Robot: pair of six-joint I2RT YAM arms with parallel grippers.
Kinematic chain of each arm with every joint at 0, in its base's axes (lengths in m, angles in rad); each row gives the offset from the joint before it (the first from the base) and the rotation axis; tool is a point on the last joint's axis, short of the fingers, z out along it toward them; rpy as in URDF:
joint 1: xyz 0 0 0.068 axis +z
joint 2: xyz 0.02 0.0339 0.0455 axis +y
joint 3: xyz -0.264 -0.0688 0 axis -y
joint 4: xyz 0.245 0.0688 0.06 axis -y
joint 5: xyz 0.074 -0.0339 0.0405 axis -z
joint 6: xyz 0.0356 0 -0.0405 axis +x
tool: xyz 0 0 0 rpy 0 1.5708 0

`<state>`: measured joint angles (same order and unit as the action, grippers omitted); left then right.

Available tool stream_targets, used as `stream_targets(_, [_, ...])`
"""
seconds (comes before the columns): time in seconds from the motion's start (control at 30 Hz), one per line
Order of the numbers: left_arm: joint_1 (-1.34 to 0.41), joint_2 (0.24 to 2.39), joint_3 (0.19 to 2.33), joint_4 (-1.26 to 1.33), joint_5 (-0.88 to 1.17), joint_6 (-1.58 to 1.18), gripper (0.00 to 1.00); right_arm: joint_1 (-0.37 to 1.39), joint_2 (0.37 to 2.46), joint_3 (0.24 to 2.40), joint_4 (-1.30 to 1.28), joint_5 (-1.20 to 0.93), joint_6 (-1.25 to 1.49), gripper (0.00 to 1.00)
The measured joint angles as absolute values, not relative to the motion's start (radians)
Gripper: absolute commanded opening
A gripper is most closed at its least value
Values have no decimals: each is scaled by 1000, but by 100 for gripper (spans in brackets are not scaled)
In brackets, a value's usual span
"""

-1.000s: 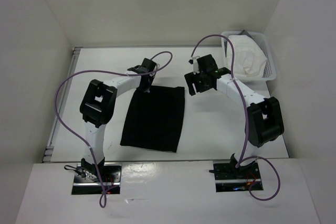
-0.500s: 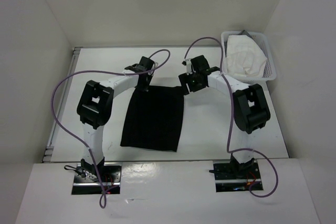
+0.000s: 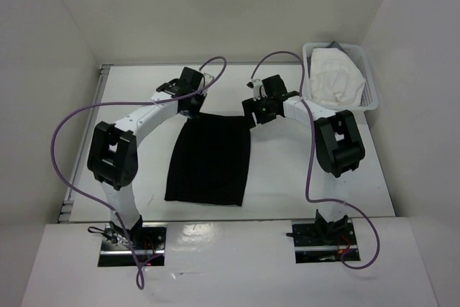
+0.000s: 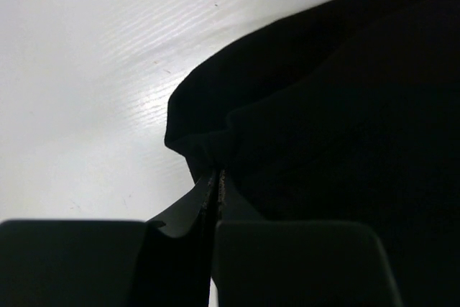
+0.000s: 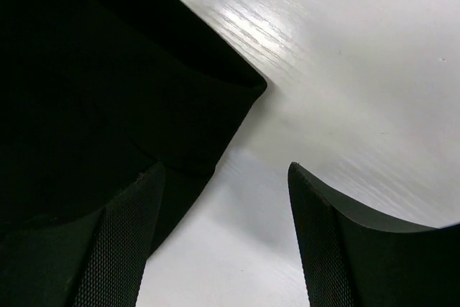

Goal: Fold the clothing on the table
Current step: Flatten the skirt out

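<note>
My left gripper (image 4: 215,177) is pinching the clothing (image 3: 210,159) at its far-left corner, jaws pressed together on a small bunch of fabric. My right gripper (image 5: 224,170) is hanging spread wide by the far-right corner. The clothing is lying on the table (image 3: 287,170) except for the lifted far-left corner, and I'm judging it light and limp, so both far corners are the places to grab.

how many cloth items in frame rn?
2. The black garment lies on the table, centre; a white cloth sits bunched in the mesh basket at the far right corner. More could be hidden under it.
</note>
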<state>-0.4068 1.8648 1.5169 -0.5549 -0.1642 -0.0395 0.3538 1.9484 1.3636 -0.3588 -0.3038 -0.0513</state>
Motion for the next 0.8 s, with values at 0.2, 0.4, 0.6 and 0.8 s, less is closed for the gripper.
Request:
stream_targets(0.2, [-412,1804,1600,-657,-99,-10,0,310,1948,1364,-340,-385,-61,74])
stream_targets(0.4, [-445,1771,1821,-755,-96,25,1,285,1948,1364,-332,-429,-69,75])
stream_targets(0.6, [-477,1748,1956,-841,-64,36,1,278,1948,1364,-328,-456,-72,75])
stream_targets(0.8, [-550,1881,2264,-987,-94,53,3,257,1934,1362,-328,-469,-72,76])
